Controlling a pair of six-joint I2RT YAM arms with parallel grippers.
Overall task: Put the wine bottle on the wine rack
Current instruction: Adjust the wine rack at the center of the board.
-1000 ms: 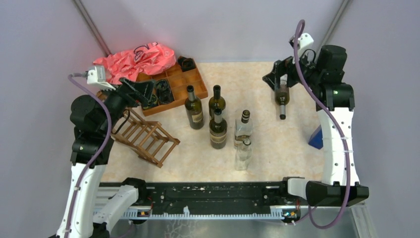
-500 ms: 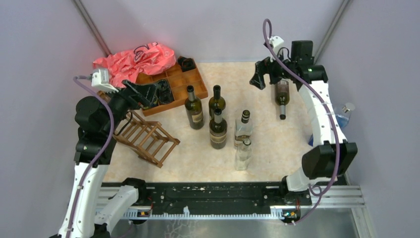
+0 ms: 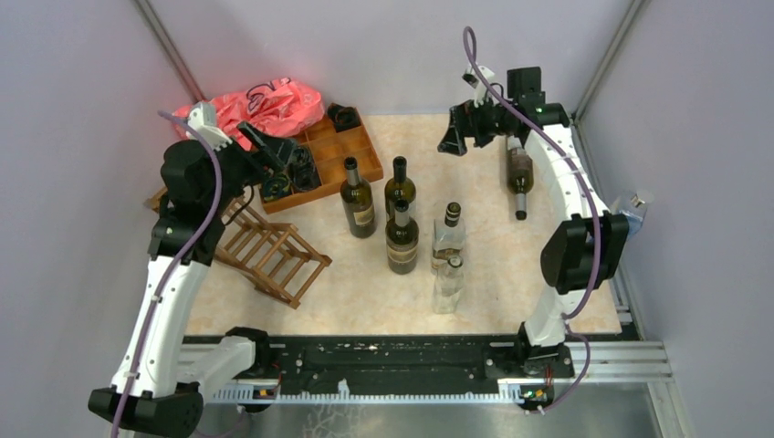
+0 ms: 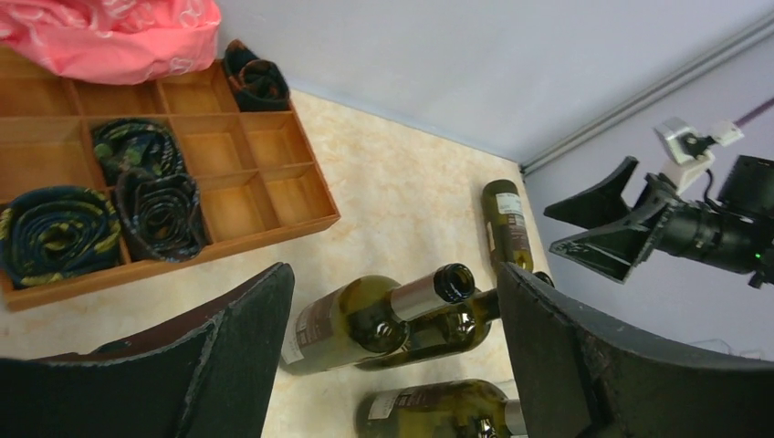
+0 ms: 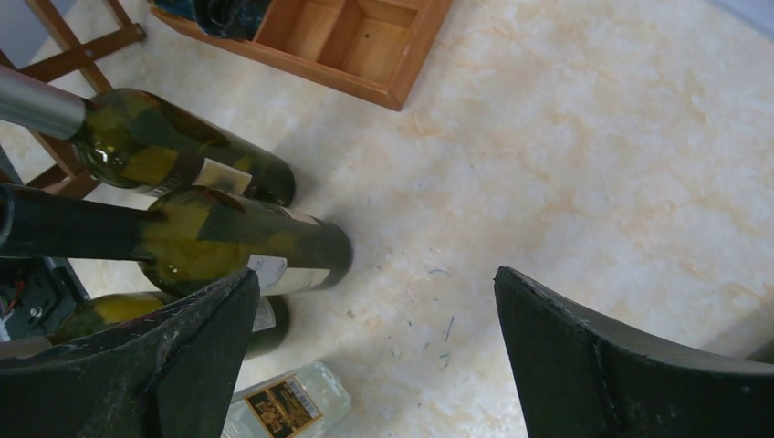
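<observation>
The dark wooden wine rack [image 3: 270,252] lies tilted at the left of the table, with one end under my left arm. Three green wine bottles [image 3: 358,201] stand mid-table, and a fourth wine bottle [image 3: 519,176] lies on its side at the back right. My left gripper [image 3: 278,153] hangs open over the tray, empty; in the left wrist view the standing bottles [image 4: 365,319] show between its fingers [image 4: 219,356]. My right gripper [image 3: 454,137] is open and empty, left of the lying bottle. Its fingers [image 5: 584,356] frame bare tabletop.
An orange-brown compartmented tray [image 3: 347,146] with rolled dark cloths sits at the back left, beside a pink bag [image 3: 251,108]. Two clear bottles [image 3: 448,260] stand right of the green ones. A small capped bottle [image 3: 632,206] stands at the table's right edge.
My right arm has swung back and left, carrying its open gripper from over the lying bottle toward the table's middle. My left arm has lowered and moved its gripper right, over the tray.
</observation>
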